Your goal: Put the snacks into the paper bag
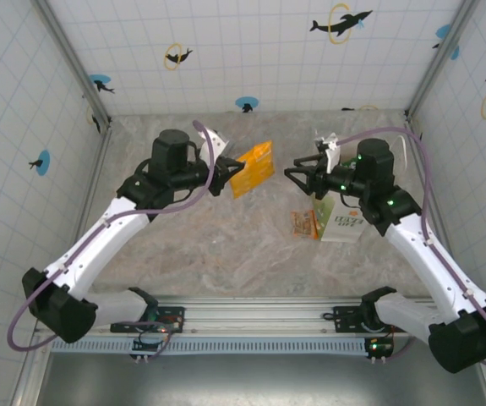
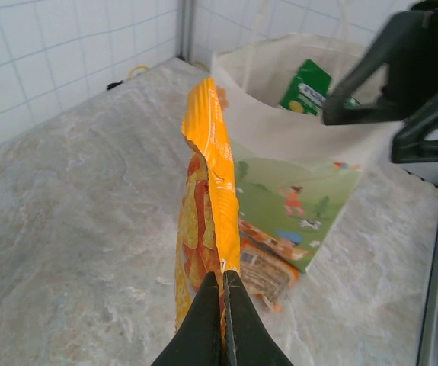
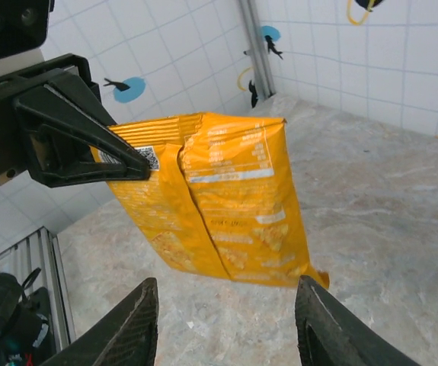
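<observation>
Your left gripper (image 2: 222, 284) is clamped tight on one edge of the orange packet (image 2: 207, 191). It holds the packet up in the air above the table (image 2: 74, 229), short of the paper bag (image 2: 279, 141) on the right side. Your right gripper (image 3: 228, 284) has its jaws apart with nothing in them; it faces the packet's broad back and, seen from above, sits between packet and bag. The bag stands mouth up with a green packet (image 2: 306, 88) inside and a small packet (image 2: 264, 271) at its foot. The step looks to me like getting the orange packet over the rim, perhaps by a handover. If you pass it, close the right jaws on the free edge, away from the left fingers, before the left lets go. If you carry it yourself, draw the right gripper aside first. The packet is pinched at its side near the crimped top seam, and its long axis slants down from that seam to the lower end, tilted rather than plumb. Lead with the lower end, line the flat faces up with the mouth, and release once most of it is below the rim, since a light bag may tip if nudged.
</observation>
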`<control>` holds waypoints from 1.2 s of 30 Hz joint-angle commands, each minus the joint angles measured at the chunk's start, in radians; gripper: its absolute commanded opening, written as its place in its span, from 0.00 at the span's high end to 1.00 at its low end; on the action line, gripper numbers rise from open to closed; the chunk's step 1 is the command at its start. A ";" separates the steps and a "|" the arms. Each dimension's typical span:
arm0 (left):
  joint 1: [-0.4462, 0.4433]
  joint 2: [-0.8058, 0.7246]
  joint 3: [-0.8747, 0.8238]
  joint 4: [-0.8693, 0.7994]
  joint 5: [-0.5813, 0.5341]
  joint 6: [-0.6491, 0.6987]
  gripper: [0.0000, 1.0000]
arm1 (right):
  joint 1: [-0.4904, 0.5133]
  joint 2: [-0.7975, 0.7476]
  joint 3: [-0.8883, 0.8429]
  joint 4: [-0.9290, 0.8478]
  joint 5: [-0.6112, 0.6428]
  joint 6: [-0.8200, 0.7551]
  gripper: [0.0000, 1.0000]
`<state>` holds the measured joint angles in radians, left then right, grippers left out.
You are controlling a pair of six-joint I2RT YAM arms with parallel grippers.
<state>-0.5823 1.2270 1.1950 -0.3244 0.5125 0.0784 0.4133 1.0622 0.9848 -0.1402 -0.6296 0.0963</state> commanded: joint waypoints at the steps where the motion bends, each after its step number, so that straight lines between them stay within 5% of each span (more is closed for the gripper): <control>1: -0.002 -0.051 -0.017 -0.031 0.091 0.090 1.00 | 0.021 -0.011 -0.010 0.026 0.003 -0.119 0.47; 20: -0.002 -0.173 -0.095 0.065 0.259 0.207 1.00 | 0.049 -0.073 -0.049 0.074 -0.013 -0.165 0.36; 36: -0.001 -0.150 -0.121 0.194 0.319 0.178 1.00 | 0.101 -0.032 -0.046 0.086 -0.249 -0.164 0.38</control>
<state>-0.5823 1.0687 1.0740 -0.1997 0.7902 0.2611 0.5064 1.0183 0.9497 -0.0856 -0.8139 -0.0620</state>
